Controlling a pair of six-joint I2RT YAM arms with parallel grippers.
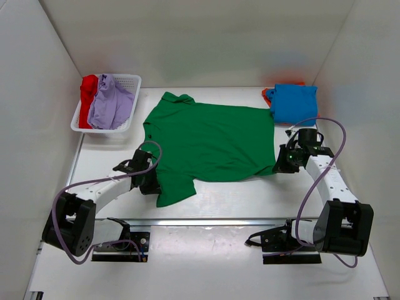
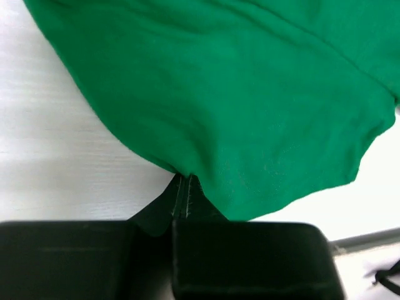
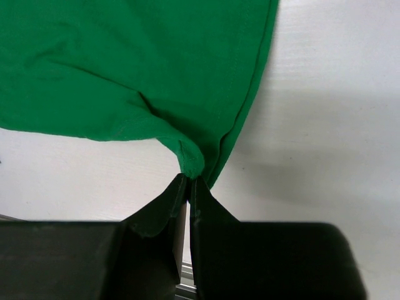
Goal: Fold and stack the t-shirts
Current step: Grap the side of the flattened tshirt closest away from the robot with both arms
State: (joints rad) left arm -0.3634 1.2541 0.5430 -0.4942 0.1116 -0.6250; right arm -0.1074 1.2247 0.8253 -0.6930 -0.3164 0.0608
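A bright green collared t-shirt [image 1: 209,140] lies spread flat across the middle of the table, collar at the far left. My left gripper [image 1: 150,182] is shut on the green shirt's edge near its near-left sleeve; in the left wrist view [image 2: 182,176] the fingertips pinch the cloth [image 2: 250,94]. At the near right corner of the hem, my right gripper [image 1: 279,165] is shut on the cloth, and the right wrist view [image 3: 189,178] shows the pinched corner [image 3: 191,159]. A folded blue shirt [image 1: 294,102] lies at the far right on a red one [image 1: 267,94].
A white mesh basket [image 1: 128,82] at the far left holds a red shirt [image 1: 87,94] and a lavender shirt [image 1: 110,103]. White walls close in the table on three sides. A metal rail [image 1: 206,220] runs along the near edge by the arm bases.
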